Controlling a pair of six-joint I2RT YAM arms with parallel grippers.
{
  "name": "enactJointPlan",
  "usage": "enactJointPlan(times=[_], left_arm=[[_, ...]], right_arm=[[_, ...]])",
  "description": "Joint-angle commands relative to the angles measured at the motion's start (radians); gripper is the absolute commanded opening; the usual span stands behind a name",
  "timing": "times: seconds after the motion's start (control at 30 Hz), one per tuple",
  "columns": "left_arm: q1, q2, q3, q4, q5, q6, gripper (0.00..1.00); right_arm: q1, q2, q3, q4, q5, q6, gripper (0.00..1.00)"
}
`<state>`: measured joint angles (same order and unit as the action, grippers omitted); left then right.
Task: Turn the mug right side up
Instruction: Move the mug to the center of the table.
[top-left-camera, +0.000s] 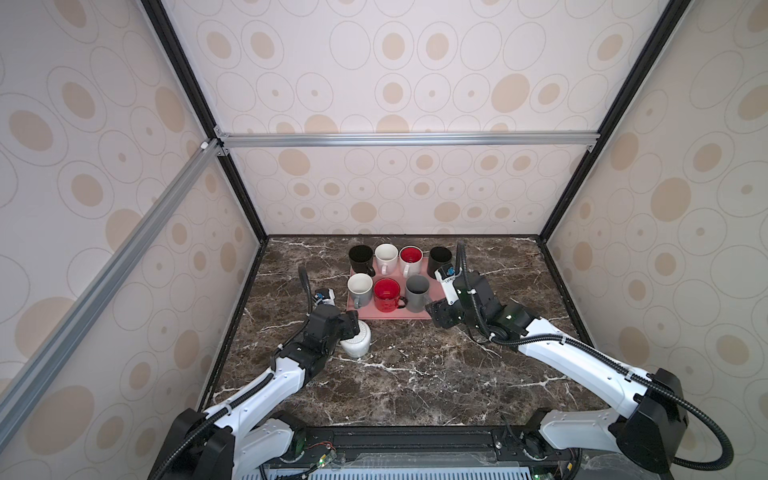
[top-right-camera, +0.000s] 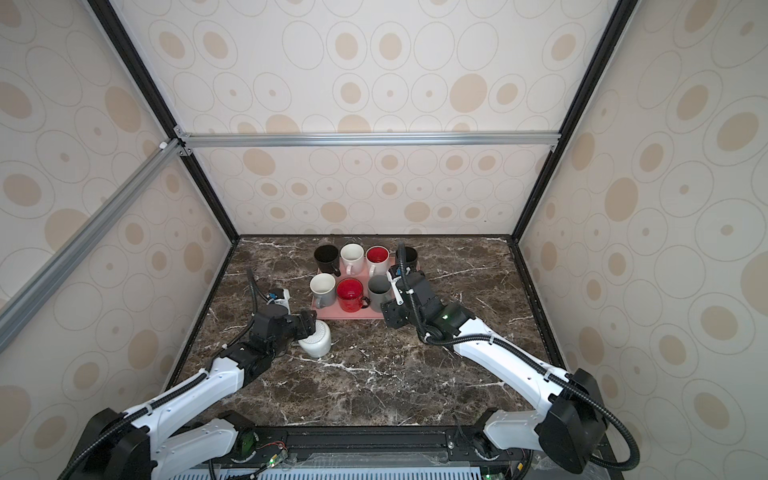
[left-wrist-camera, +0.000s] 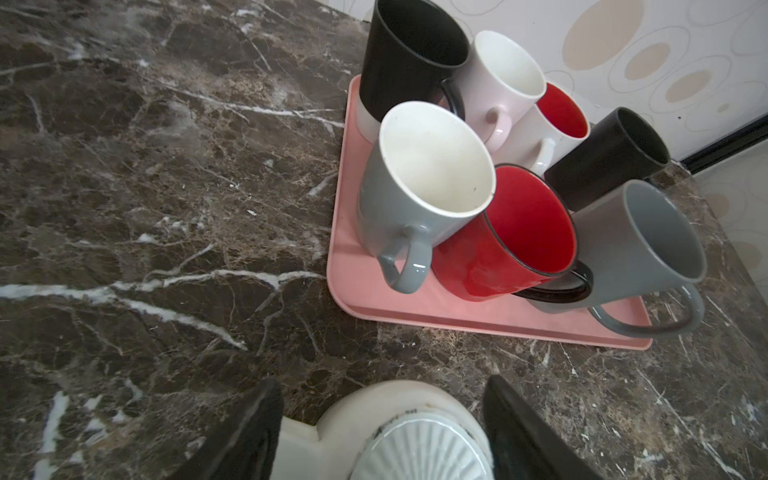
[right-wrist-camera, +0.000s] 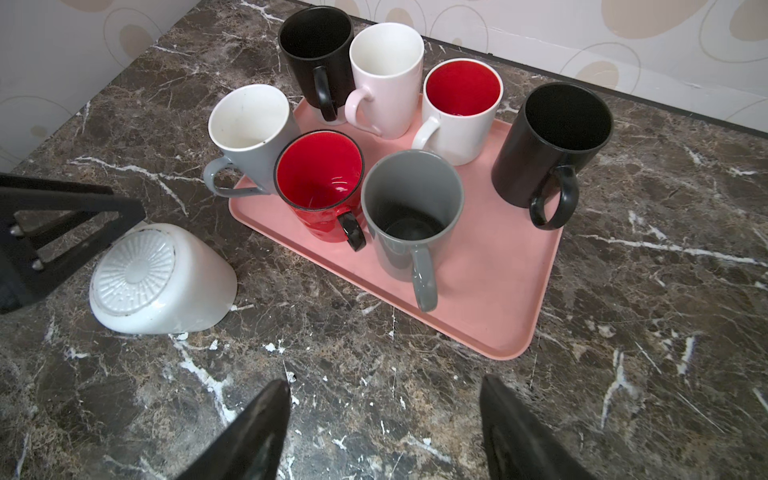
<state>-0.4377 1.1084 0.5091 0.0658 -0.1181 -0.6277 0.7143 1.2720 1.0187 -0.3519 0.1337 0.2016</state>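
Observation:
A white mug (top-left-camera: 356, 343) (top-right-camera: 318, 338) stands upside down on the marble table, just off the front left corner of the pink tray (top-left-camera: 395, 316). Its ribbed base (left-wrist-camera: 419, 449) faces up. My left gripper (top-left-camera: 355, 328) (left-wrist-camera: 382, 384) reaches over it from the left. One black finger (left-wrist-camera: 257, 424) lies against the handle side and the other against the opposite wall. In the right wrist view the mug (right-wrist-camera: 166, 278) has that gripper's finger (right-wrist-camera: 62, 232) at its upper edge. My right gripper (top-left-camera: 438, 318) (right-wrist-camera: 384, 384) hovers open above bare marble by the tray's front right corner, holding nothing.
Several upright mugs, black, white, red and grey, crowd the pink tray (right-wrist-camera: 498, 291) at the back middle. A black mug (right-wrist-camera: 548, 145) stands at its far right edge. Patterned walls close in the table on three sides.

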Motion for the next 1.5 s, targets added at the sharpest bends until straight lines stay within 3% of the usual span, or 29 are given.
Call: enactJointPlan(times=[0.0, 0.1, 0.4, 0.67, 0.93, 1.1, 1.3, 1.47], left_arm=[[0.01, 0.055, 0.059, -0.007, -0.018, 0.043, 0.71], [0.01, 0.08, 0.056, -0.022, -0.036, 0.043, 0.71], [-0.026, 0.053, -0.009, -0.016, 0.071, -0.019, 0.64], [-0.157, -0.036, -0.073, -0.032, 0.099, -0.119, 0.63], [-0.365, -0.021, -0.063, 0.017, 0.176, -0.245, 0.62], [-0.408, -0.037, -0.067, 0.04, 0.262, -0.267, 0.62], [-0.464, -0.122, -0.023, -0.155, 0.113, -0.189, 0.65], [-0.604, -0.109, 0.057, -0.329, -0.081, -0.146, 0.63]], right_arm=[[0.008, -0.027, -0.015, 0.004, 0.003, 0.007, 0.74], [0.008, -0.039, -0.024, 0.007, 0.011, 0.003, 0.74], [0.008, -0.045, -0.039, 0.021, 0.027, 0.002, 0.74], [0.008, -0.04, -0.051, 0.033, 0.028, 0.008, 0.74], [0.007, -0.033, -0.057, 0.037, 0.039, 0.013, 0.75], [0.008, -0.03, -0.061, 0.035, 0.049, 0.013, 0.75], [0.008, -0.032, -0.073, 0.044, 0.051, 0.016, 0.74], [0.008, -0.028, -0.074, 0.049, 0.05, 0.019, 0.75]])
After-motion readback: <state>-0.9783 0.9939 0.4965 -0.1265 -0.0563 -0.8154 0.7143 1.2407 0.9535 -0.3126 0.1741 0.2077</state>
